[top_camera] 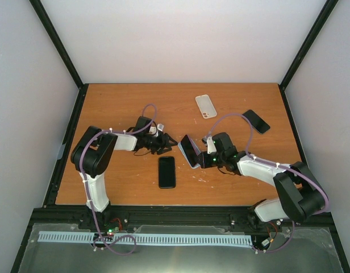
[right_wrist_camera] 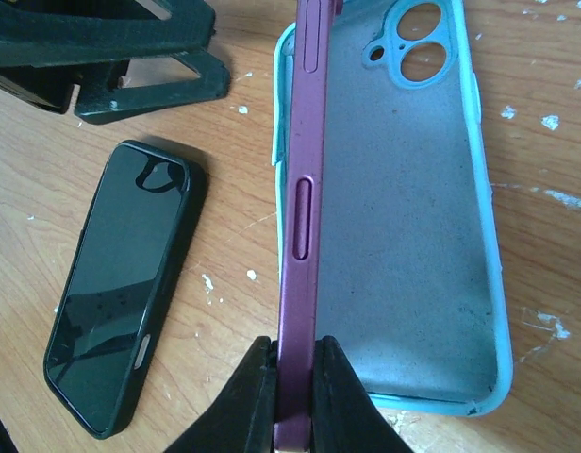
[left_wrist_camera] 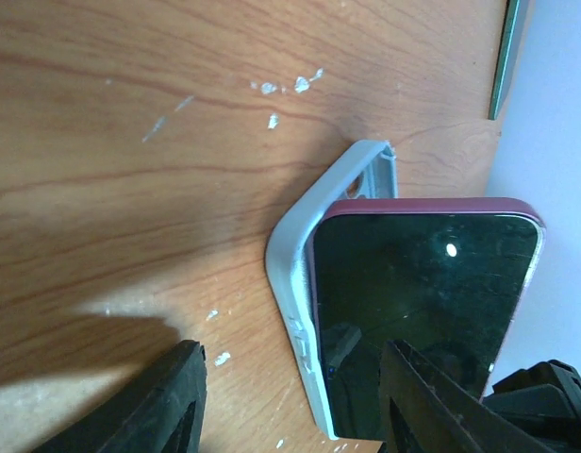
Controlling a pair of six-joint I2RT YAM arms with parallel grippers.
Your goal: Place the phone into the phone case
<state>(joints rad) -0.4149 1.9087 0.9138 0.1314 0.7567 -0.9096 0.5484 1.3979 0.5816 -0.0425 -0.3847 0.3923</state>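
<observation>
Three phones [top_camera: 190, 149] [top_camera: 167, 172] [top_camera: 256, 121], two cases [top_camera: 205, 106] [right_wrist_camera: 413, 245]

Right wrist view: maroon phone [right_wrist_camera: 300, 217] edge-on, so I see no screen. Its lower end runs off frame at 6 o'clock between right gripper [right_wrist_camera: 295, 354] fingers [right_wrist_camera: 342, 396], themselves cropped there. Light blue case [right_wrist_camera: 413, 245] top rim clipped at 12 o'clock. Left gripper [right_wrist_camera: 215, 52] cut off at 11 o'clock.

Left wrist view: both fingers [left_wrist_camera: 168, 406] cropped at 6 o'clock, one covering phone's lower corner. Right gripper only a sliver at 5 o'clock. Thin dark strip [left_wrist_camera: 506, 57] at 1 o'clock, clipped; I cannot identify it.
</observation>
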